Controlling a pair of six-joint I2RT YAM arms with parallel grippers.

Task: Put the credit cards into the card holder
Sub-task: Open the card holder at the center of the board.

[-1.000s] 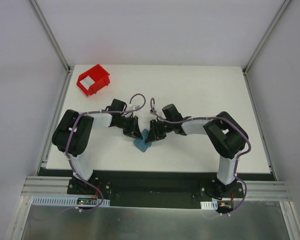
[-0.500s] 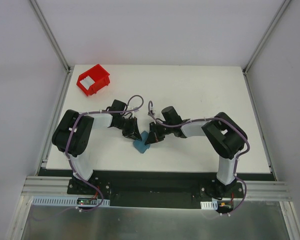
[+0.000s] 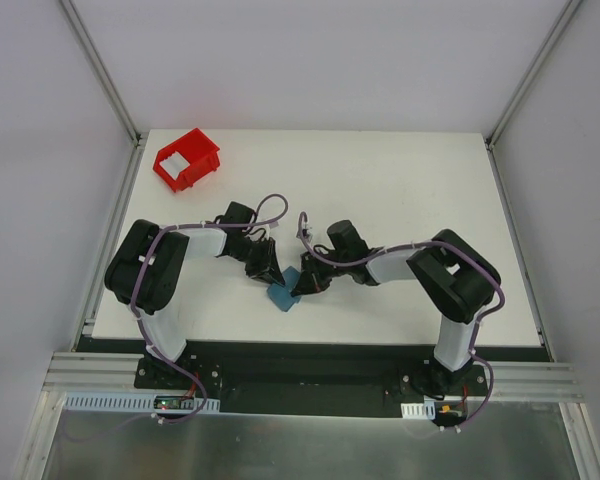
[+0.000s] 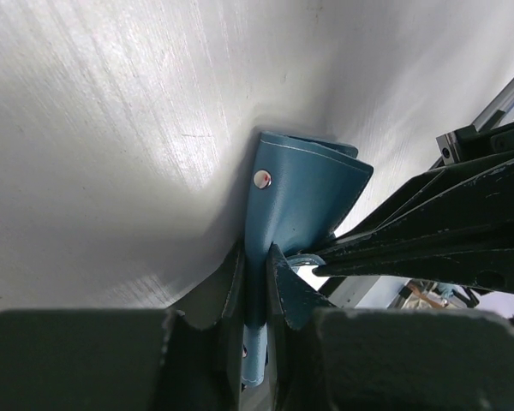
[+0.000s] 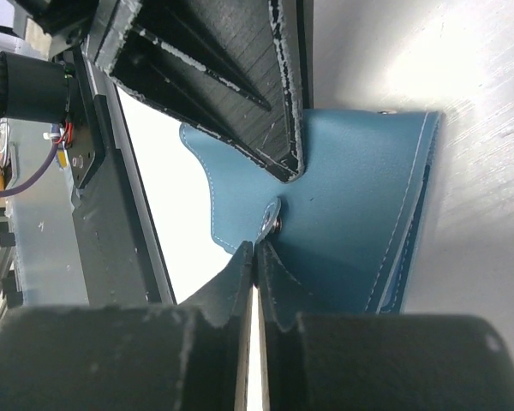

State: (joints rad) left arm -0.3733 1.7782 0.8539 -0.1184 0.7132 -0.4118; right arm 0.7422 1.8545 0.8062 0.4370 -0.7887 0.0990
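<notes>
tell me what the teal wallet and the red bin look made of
Teal folding wallet: looks like smooth leather or faux leather, with pale stitching along its edges and a small shiny metal-looking snap. Red bin: likely moulded plastic, given its uniform colour and thin rigid walls.

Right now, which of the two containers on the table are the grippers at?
The teal wallet, between the left gripper and right gripper; the red bin sits apart at the far left corner.

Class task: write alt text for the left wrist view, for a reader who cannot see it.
The left hand pinches the edge of a teal card holder resting partly folded on the white table. The right hand comes in from the right, dark fingers closed at the holder.
</notes>
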